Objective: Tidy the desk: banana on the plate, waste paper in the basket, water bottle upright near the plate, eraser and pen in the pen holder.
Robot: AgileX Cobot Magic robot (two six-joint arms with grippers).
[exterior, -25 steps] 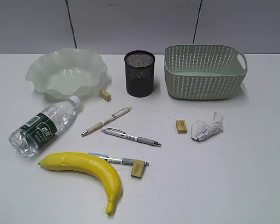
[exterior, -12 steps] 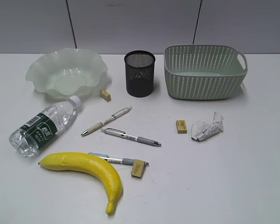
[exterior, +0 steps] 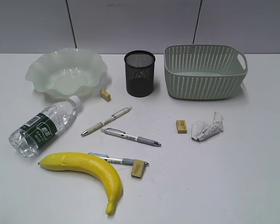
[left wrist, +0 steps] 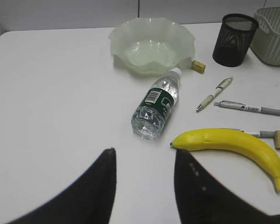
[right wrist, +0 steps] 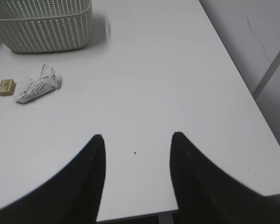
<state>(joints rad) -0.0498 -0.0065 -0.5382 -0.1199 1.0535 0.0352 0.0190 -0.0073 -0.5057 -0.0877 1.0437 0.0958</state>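
So far nothing is tidied, and you have both tools free: the left gripper [left wrist: 143, 186] and the right gripper [right wrist: 136, 175] each hang above the white desk [exterior: 242, 177] with jaws parted and nothing between them.

On the near left lies the curved yellow banana [exterior: 86, 169]; a grey pen [exterior: 115, 160] pokes out from behind it and a tan eraser block [exterior: 138, 168] sits just beside its right flank. Close on the fruit carelessly and you may drag those along.

The clear plastic water bottle with the green label [exterior: 42, 128] lies on its side near the ruffled pale green plate [exterior: 65, 72]; being round, it could roll off if nudged.

The crumpled white waste paper [exterior: 206, 128] sits right of centre, in front of the sage-green perforated basket [exterior: 204, 71]. It is light, so a loose pinch may drop it short.
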